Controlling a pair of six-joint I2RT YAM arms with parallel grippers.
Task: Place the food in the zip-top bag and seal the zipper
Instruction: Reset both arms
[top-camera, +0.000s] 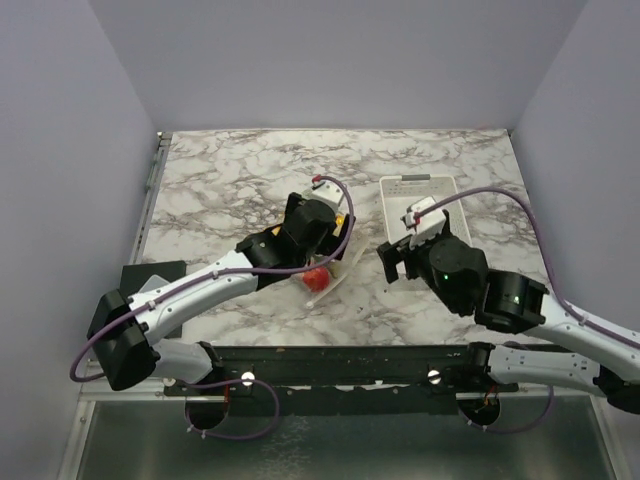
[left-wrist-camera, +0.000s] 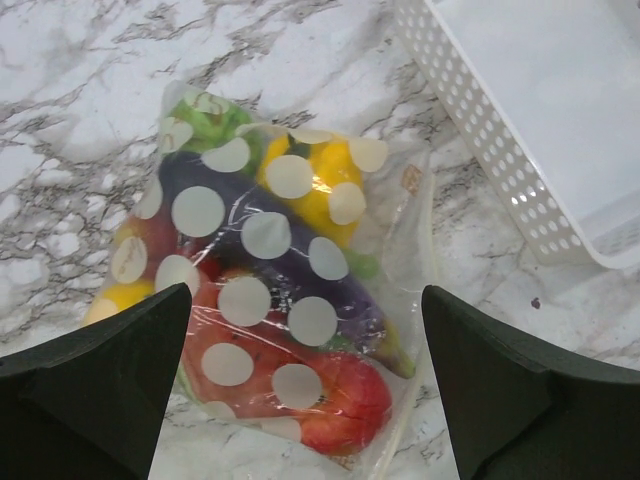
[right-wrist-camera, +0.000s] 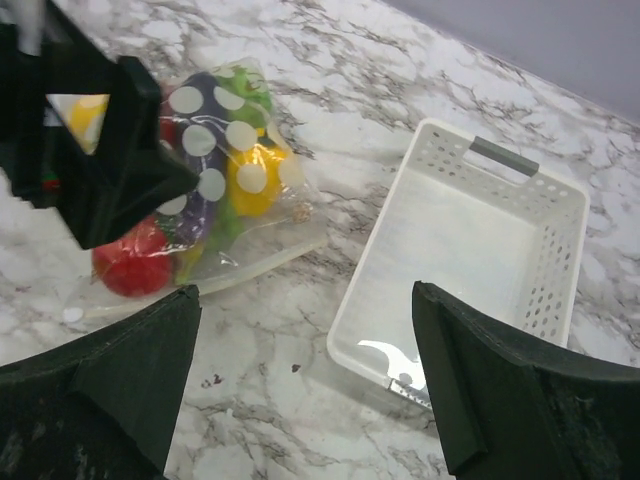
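Note:
The zip-top bag (left-wrist-camera: 268, 235), clear with pale dots, lies flat on the marble. The food (left-wrist-camera: 330, 395) is inside it: red, purple, yellow and green toy fruits. The zipper (left-wrist-camera: 396, 437) is a whitish strip along the bag's right edge; in the right wrist view the zipper (right-wrist-camera: 240, 270) faces the basket. My left gripper (left-wrist-camera: 305, 300) hangs open well above the bag (top-camera: 334, 283), one finger on each side, touching nothing. My right gripper (right-wrist-camera: 305, 295) is open over bare marble between the bag (right-wrist-camera: 215, 170) and the basket, holding nothing. From above, the left gripper (top-camera: 322, 258) hides most of the bag.
A white perforated basket (right-wrist-camera: 560, 270) stands right of the bag, with nothing in it, its grey handle at the far end. From above, the basket (top-camera: 392, 200) sits just beyond the right gripper (top-camera: 396, 262). Purple walls close in the marble top on three sides.

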